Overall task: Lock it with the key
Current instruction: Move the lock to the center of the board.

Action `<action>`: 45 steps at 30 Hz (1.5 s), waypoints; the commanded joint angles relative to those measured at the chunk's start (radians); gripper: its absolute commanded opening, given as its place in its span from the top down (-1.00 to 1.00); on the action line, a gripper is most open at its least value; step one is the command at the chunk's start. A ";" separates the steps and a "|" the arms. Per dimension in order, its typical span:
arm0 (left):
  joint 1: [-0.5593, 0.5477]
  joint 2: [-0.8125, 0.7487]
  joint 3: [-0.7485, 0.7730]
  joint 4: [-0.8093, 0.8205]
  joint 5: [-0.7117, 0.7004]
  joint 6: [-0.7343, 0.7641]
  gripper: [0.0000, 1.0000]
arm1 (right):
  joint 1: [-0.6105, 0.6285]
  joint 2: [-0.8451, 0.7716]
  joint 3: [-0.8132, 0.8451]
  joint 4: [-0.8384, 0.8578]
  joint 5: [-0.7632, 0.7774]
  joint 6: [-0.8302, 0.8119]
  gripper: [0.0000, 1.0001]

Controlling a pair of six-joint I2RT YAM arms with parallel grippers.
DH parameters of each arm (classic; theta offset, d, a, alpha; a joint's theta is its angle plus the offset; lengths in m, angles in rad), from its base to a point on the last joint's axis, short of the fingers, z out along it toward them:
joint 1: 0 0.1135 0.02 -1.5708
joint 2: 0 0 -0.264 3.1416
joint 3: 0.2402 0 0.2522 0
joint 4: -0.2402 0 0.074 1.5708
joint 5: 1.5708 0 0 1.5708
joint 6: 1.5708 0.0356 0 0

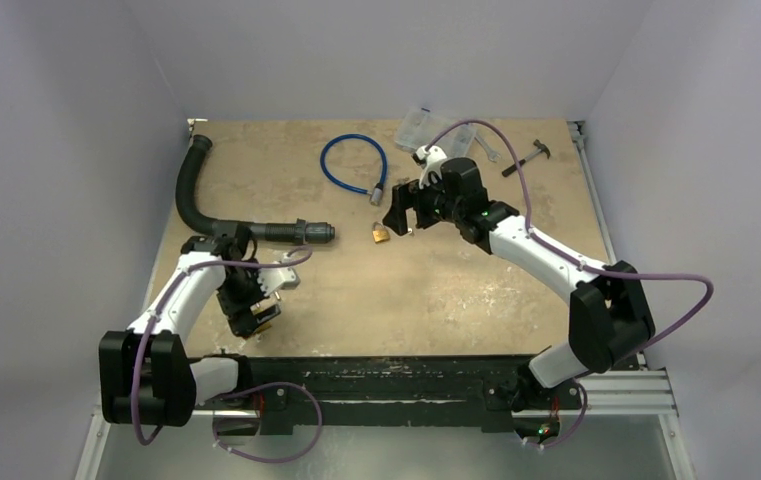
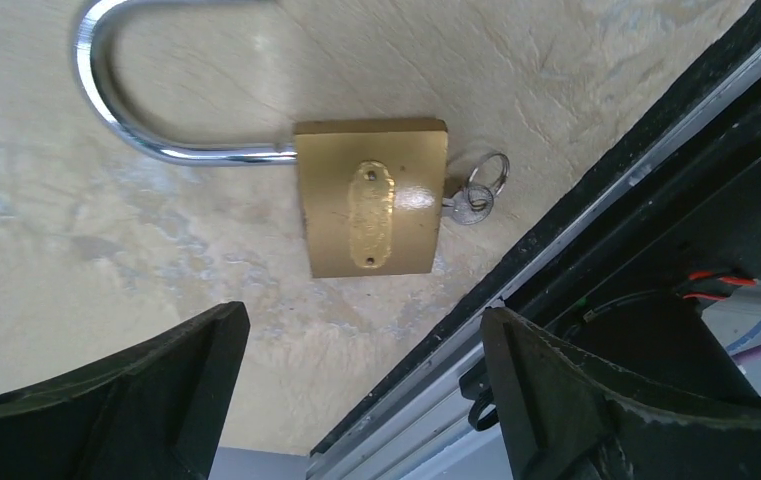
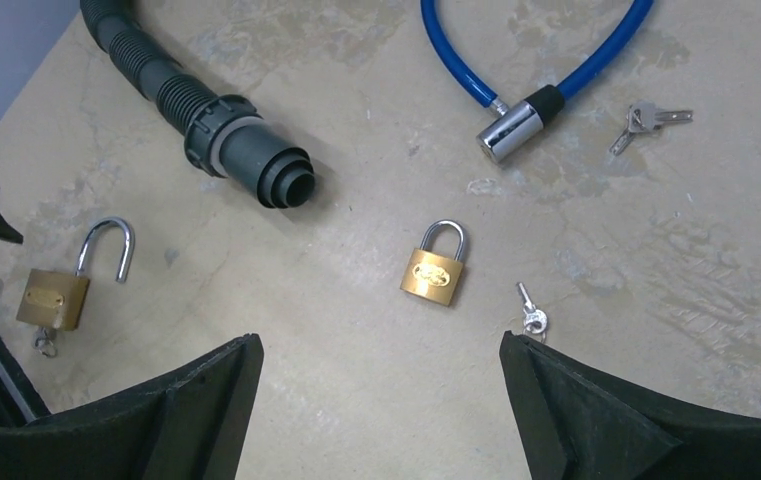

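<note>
A large brass padlock lies flat near the table's front edge with its steel shackle swung open. A key with a ring sits in its keyhole. My left gripper is open and empty, hovering just above this padlock, apart from it. The padlock also shows in the right wrist view. A small brass padlock with its shackle closed lies mid-table, with a loose key beside it. My right gripper is open and empty, held above the small padlock.
A black corrugated hose lies at the left. A blue cable lock with its keys lies at the back. A clear plastic box, a wrench and a hammer lie at the back right. The black front rail runs beside the large padlock.
</note>
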 commanded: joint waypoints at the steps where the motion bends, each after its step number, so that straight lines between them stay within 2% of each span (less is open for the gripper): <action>1: -0.014 -0.024 -0.087 0.067 -0.059 0.064 -0.85 | -0.021 -0.033 0.006 0.071 -0.034 -0.017 -0.98; 13: -0.174 0.000 -0.181 0.238 -0.098 -0.029 -0.72 | -0.056 -0.007 0.006 0.070 -0.060 0.002 -0.98; 21: -0.191 0.019 -0.184 0.278 -0.082 -0.022 -0.46 | -0.068 -0.010 0.001 0.070 -0.065 0.005 -0.98; 24: -0.193 0.024 -0.189 0.253 -0.080 0.006 -0.42 | -0.074 -0.010 0.002 0.070 -0.070 0.007 -0.98; 28: -0.193 0.023 -0.195 0.222 -0.094 0.026 -0.46 | -0.078 -0.006 0.002 0.069 -0.077 0.010 -0.98; 41: -0.193 0.031 -0.228 0.254 -0.150 0.034 -0.79 | -0.086 -0.003 0.000 0.068 -0.088 0.014 -0.98; 43: -0.193 0.030 -0.227 0.271 -0.142 0.030 -0.70 | -0.087 0.000 0.001 0.069 -0.088 0.016 -0.98; 45: -0.193 0.036 -0.227 0.281 -0.128 0.023 -0.49 | -0.088 0.001 0.001 0.068 -0.088 0.016 -0.98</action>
